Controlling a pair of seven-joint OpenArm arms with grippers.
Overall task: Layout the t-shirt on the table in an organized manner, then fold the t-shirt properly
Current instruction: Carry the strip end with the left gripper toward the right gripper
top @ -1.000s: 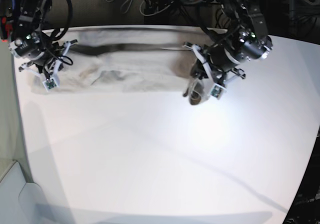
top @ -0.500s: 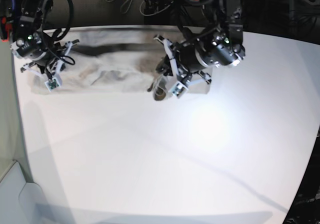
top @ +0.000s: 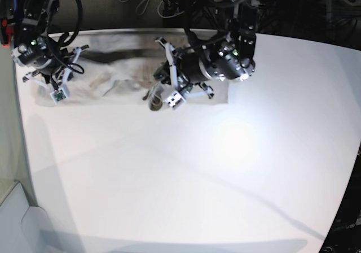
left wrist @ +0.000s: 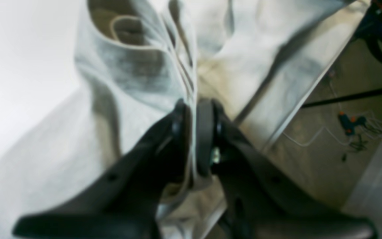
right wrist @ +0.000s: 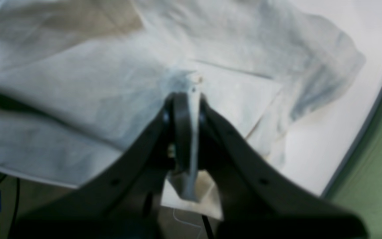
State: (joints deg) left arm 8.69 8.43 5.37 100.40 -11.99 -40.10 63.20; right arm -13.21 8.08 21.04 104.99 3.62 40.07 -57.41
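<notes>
Pinching the t-shirt in both jaws, collar hidden, wrist views blurred

The table is a wide white top with a soft sheen and a curved edge on the right side of the base view. Most of its surface is bare, with a bright patch of glare near the middle. 1 thing lies on it: the t-shirt, a pale grey-beige cloth stretched in a rumpled band along the far edge. In the right wrist view the cloth reaches close to the table's rounded rim.
</notes>
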